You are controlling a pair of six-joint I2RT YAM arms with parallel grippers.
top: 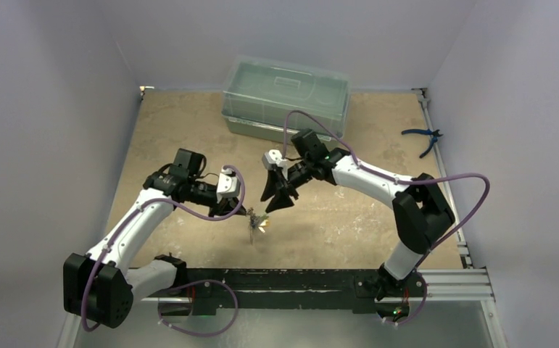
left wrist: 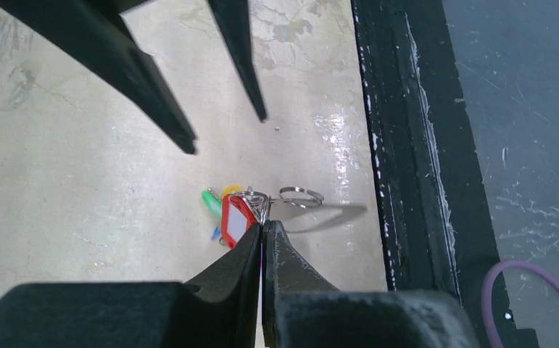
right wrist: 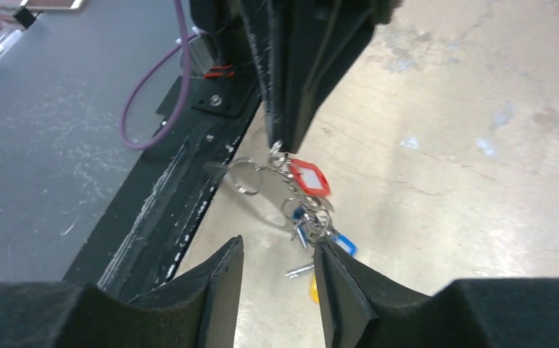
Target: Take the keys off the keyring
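The bunch of keys hangs just above the table near its front middle. My left gripper is shut on a thin wire ring at the top of the bunch. A red tag, a green tag and a yellow one hang below it. A second metal ring sticks out to the side. In the right wrist view the red tag, a blue tag and small keys dangle from the left fingers. My right gripper is open and empty, just beside the bunch. The strap is not clearly seen.
A clear plastic box stands at the back middle. Blue-handled pliers lie at the far right. A black rail runs along the table's near edge, close to the bunch.
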